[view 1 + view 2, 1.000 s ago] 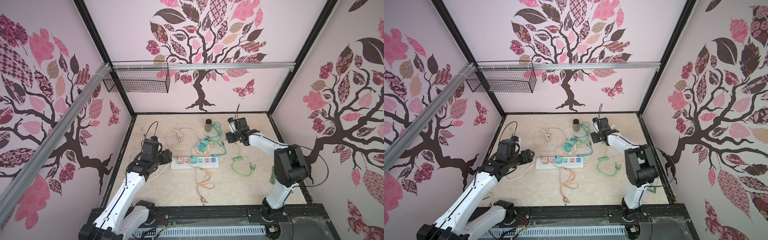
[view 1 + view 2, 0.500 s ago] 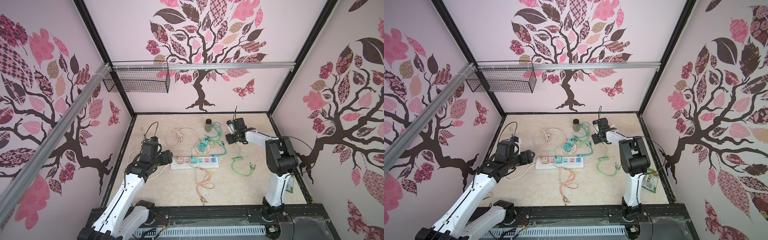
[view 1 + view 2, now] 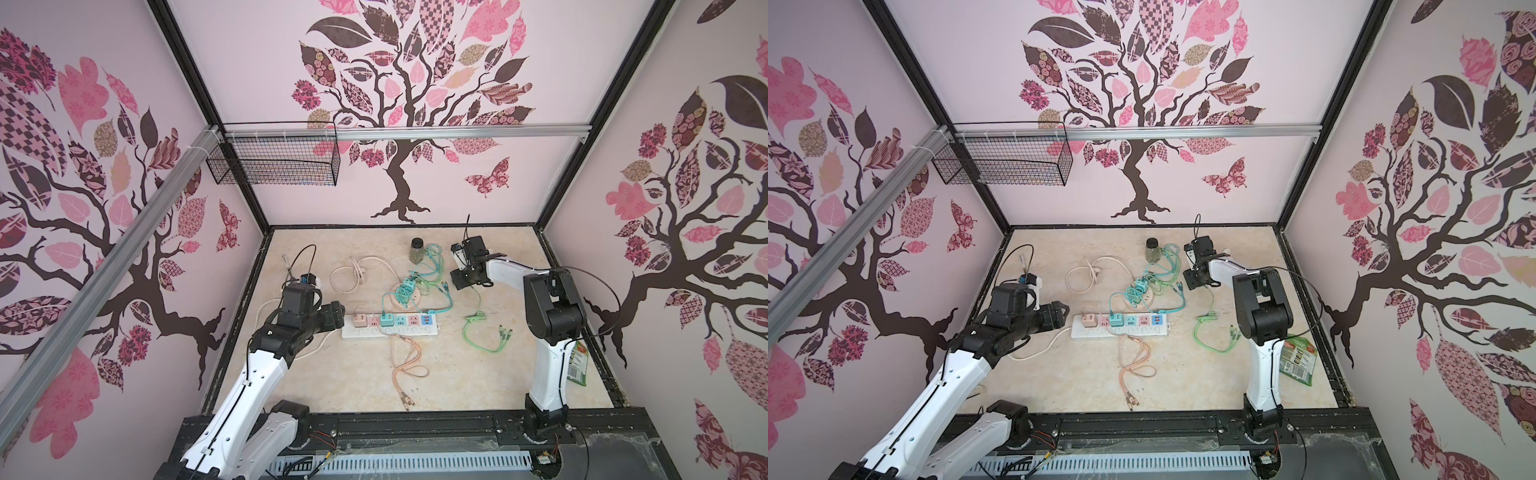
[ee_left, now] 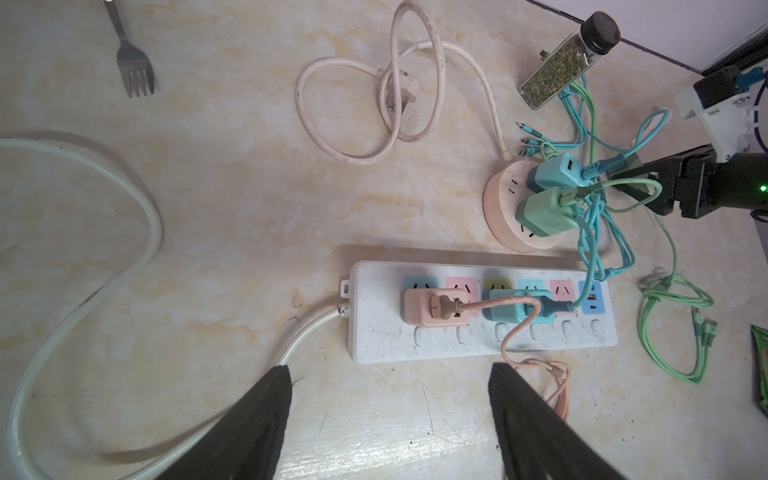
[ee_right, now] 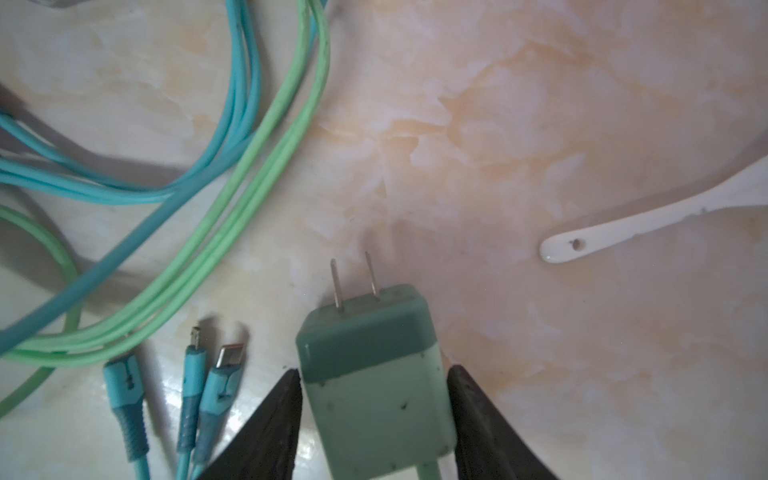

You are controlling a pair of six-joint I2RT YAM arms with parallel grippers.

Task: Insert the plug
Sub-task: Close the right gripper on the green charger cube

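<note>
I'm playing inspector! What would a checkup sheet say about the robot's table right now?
Surface: marbled table, lightly scratched.
Job's things: green plug, prongs bare; power strip holds peach plug and teal plug, some sockets free.
Clutter: fork, spice jar, white spoon, green packet.
Hands: left hand open, empty; right hand closing on the plug.
Cables: teal cables and green cables tangled by round socket; peach cable loose; cream cord looped.
Surroundings: tree-print walls, wire basket hung high.

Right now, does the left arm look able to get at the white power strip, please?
Probably yes. The left gripper hangs open just short of the cord end of the power strip, and nothing blocks the way. The right gripper is well off to the side, closing on a green charger.
</note>
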